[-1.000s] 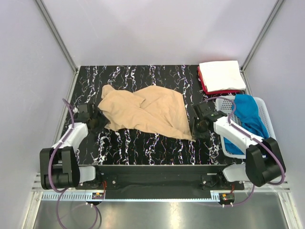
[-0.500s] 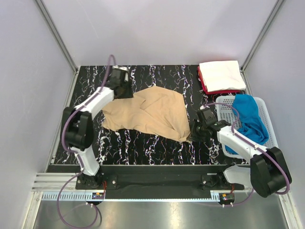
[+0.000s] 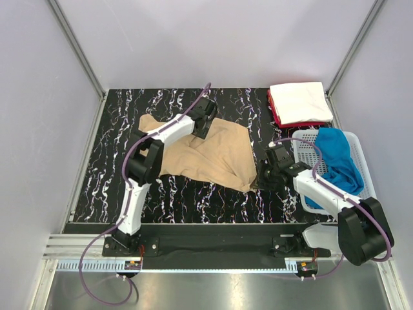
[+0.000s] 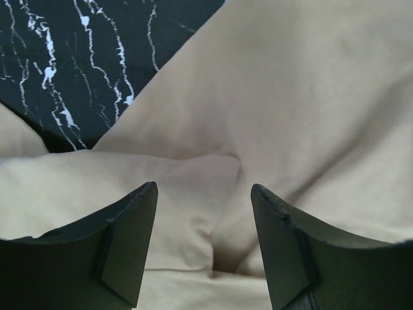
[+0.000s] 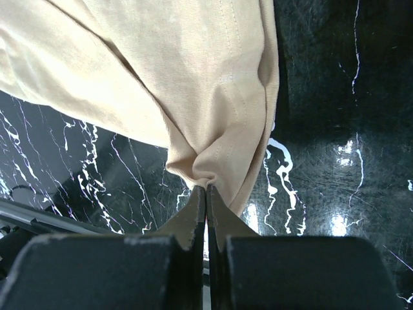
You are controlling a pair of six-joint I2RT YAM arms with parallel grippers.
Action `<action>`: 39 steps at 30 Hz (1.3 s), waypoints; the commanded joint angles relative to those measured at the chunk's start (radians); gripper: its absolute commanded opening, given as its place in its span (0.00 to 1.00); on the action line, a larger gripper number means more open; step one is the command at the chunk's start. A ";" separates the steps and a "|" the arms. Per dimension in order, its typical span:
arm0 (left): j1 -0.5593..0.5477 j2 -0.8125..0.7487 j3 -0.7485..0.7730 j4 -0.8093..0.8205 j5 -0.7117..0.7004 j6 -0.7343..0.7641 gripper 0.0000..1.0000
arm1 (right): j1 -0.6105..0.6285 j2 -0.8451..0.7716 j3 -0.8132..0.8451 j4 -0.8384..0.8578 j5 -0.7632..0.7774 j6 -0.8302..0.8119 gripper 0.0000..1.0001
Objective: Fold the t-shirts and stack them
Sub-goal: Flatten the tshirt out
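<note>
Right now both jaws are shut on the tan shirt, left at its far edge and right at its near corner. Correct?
Not quite. The left jaws are open, not shut: the left wrist view shows them spread over the tan shirt at its far edge. The right jaws are shut on its near corner, as you say.

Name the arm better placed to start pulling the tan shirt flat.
Right. The right gripper is shut on the shirt's near corner, so it can likely pull at once; the left gripper hangs open over the cloth, holding nothing.
</note>
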 commanded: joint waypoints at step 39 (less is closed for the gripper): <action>0.416 -0.950 -0.200 0.118 0.214 -0.407 0.00 | -0.066 0.299 1.156 -0.135 0.498 -0.490 0.00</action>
